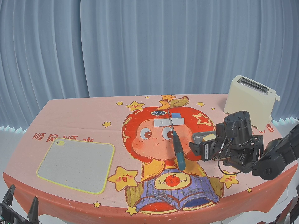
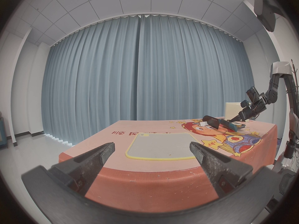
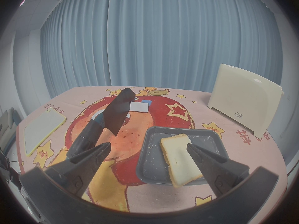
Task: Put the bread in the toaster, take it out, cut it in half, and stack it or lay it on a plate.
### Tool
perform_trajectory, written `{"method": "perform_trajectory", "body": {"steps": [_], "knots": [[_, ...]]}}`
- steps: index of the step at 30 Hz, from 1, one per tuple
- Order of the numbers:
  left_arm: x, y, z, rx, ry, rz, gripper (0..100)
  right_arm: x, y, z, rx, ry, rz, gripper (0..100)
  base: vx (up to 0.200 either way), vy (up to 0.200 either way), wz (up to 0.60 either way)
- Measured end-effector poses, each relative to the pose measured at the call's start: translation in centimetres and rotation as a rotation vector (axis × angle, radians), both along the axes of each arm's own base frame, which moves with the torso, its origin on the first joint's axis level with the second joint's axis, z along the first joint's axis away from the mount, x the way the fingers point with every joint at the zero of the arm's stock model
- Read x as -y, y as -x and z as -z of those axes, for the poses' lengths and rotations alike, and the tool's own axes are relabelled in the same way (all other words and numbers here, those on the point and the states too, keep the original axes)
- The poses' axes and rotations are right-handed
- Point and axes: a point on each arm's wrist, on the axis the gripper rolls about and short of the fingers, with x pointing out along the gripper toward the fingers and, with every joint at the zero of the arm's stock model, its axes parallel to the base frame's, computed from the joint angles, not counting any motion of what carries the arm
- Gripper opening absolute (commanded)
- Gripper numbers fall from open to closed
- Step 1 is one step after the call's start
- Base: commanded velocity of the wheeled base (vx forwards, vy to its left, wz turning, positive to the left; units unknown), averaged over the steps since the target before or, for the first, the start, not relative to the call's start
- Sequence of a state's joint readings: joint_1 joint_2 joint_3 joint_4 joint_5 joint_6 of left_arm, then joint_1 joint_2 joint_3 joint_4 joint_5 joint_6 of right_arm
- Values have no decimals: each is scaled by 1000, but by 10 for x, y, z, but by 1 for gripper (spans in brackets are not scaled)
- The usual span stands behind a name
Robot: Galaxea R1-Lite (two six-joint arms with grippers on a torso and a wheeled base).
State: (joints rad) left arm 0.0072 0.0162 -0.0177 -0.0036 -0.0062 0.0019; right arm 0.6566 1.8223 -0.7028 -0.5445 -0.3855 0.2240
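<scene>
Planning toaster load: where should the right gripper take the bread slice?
Pinch the bread slice by its near end, seemingly resting on the gray tray's rim, from the robot's side. It lies almost flat, so only that lifted edge gives the fingers room.

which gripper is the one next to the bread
The right gripper, open at the grey tray holding the bread slice. The left gripper is far off, on the cutting board's side.

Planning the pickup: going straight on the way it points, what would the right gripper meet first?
Most likely the bread slice in the grey tray, just ahead of the right gripper; depth is unclear.
</scene>
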Motion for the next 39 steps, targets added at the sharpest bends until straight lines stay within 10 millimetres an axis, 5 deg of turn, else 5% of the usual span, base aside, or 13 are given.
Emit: {"method": "perform_trajectory", "body": {"steps": [39], "knots": [[0,0,0,1,0,0,100,53,-25,-44,151,-51,164,100,0,0,0]]}}
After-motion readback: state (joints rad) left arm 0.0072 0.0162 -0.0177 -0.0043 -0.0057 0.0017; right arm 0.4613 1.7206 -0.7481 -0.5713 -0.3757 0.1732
